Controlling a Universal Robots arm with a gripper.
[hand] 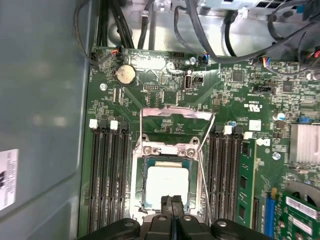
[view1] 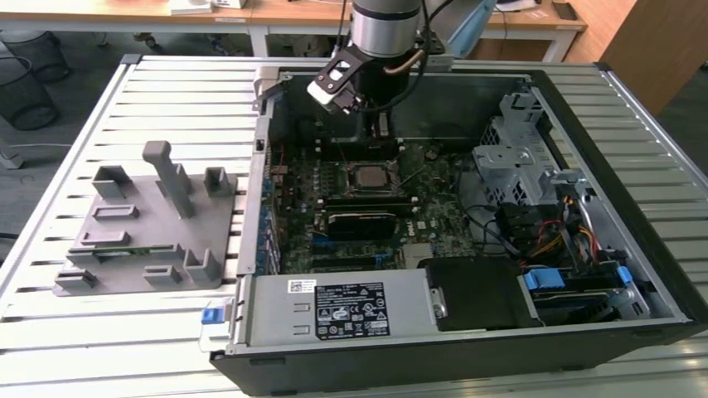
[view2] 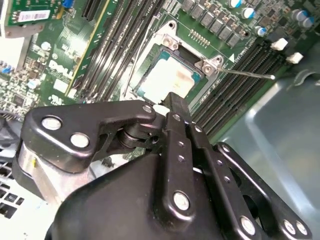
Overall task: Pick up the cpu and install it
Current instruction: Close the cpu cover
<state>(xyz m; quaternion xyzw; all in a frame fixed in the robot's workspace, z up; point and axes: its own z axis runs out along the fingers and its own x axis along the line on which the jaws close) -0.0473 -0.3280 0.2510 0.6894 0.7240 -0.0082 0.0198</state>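
The cpu [hand: 167, 182] is a pale silvery square lying flat in the open socket on the green motherboard [hand: 165, 90]; it also shows in the exterior view [view1: 369, 176] and the second wrist view [view2: 169, 77]. The socket's metal load plate [hand: 176, 119] is flipped up and its thin lever [hand: 202, 167] stands loose beside it. My gripper [hand: 172, 201] hangs just above the cpu's edge with its black fingers [view2: 176, 107] pressed together and nothing between them. In the exterior view the gripper [view1: 380, 126] sits inside the case, over the board's rear half.
The open computer case [view1: 575, 83] lies on a slatted table. Memory slots [hand: 107, 170] flank the socket. A grey drive cage [view1: 515, 157], cables and a power supply [view1: 343, 308] fill the case's right and front. A grey holder with upright posts [view1: 155, 224] stands at the exterior view's left.
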